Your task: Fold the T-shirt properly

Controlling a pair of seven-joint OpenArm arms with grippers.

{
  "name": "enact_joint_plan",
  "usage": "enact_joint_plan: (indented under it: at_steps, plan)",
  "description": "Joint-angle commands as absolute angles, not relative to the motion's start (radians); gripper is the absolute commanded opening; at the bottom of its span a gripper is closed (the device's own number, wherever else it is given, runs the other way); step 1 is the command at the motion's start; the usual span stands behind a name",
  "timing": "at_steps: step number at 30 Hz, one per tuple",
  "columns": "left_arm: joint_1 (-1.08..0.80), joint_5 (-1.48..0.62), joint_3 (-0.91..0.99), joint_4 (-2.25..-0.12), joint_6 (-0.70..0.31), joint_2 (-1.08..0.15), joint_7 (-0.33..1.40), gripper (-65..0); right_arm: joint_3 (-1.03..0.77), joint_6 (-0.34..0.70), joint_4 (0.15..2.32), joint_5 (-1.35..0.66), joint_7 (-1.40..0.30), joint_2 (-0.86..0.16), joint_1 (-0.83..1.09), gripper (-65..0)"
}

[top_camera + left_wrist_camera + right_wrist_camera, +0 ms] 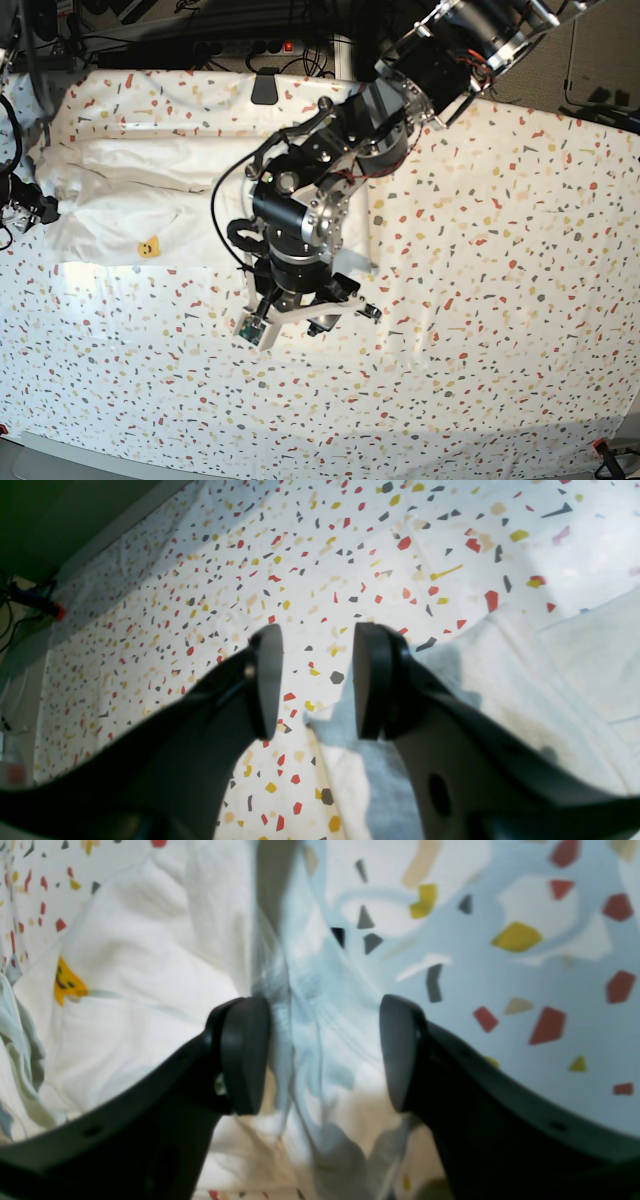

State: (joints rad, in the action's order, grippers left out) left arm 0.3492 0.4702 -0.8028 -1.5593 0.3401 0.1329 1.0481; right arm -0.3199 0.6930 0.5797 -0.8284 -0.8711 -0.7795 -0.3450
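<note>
Lettering? We can read none: the only print showing on the T-shirt (130, 205) is a small yellow smiley patch (149, 246), which the right wrist view catches too. The shirt lies white and rumpled across the far left of the desk (500, 300) in the base view, on the speckled tablecloth (480, 360).

Much of it is hidden from us: the left arm (330, 190) reaches in from the top and covers the shirt's right end. The right arm is barely seen at the base view's left edge, its hand showing there beside the shirt, partly cut off.

Up close, the right hand (325, 1055) stands spread, blurred cloth between its pads, one pad touching a fold. We see the left hand (315, 680) spread as well, hovering over the tablecloth right at the shirt's edge, gripping nothing.

Cables (230, 45) and a dark clip (265, 88) sit along the far edge.
</note>
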Motion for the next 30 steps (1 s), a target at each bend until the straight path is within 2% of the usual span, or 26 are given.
enact_joint_plan:
  at_steps: [1, 10, 15, 19, 20, 22, 26, 30]
  plan:
    - [0.371, 0.488, -0.8, -1.578, 0.347, 0.149, 1.025, -41.8, -0.325, 0.698, 0.592, -0.836, -0.862, -0.803, -0.363, -31.2]
    - [0.371, 0.488, -0.8, -1.578, 0.347, 0.149, 1.025, -41.8, -0.325, 0.698, 0.592, -0.856, -0.927, -0.765, -0.363, -31.2]
    - [0.371, 0.488, -0.8, -1.578, 0.347, 0.149, 1.025, -41.8, -0.325, 0.698, 0.592, -1.064, -1.116, -0.765, -0.363, -31.2]
    - [0.371, 0.488, -0.8, -1.578, 0.347, 0.15, 1.025, -41.8, -0.325, 0.698, 0.592, -1.129, -1.142, -0.765, -0.363, -31.4]
    - [0.371, 0.488, -0.8, -1.578, 0.347, 0.149, 1.025, -41.8, -0.325, 0.698, 0.592, -1.126, -1.142, -0.765, -0.363, -33.3]
    - [0.371, 0.488, -0.8, -1.578, 0.347, 0.149, 1.025, -41.8, -0.325, 0.698, 0.592, -1.11, -1.14, -0.765, -0.363, -41.4]
    - [0.371, 0.489, -0.8, -1.578, 0.347, 0.149, 1.054, -41.8, -0.325, 0.698, 0.592, -1.108, -1.133, -0.765, -0.363, -65.0]
    - [0.365, 0.488, -0.8, -1.578, 0.31, 0.138, 1.163, -41.8, -0.325, 0.698, 0.592, -1.108, -1.099, -0.765, -0.363, -65.0]
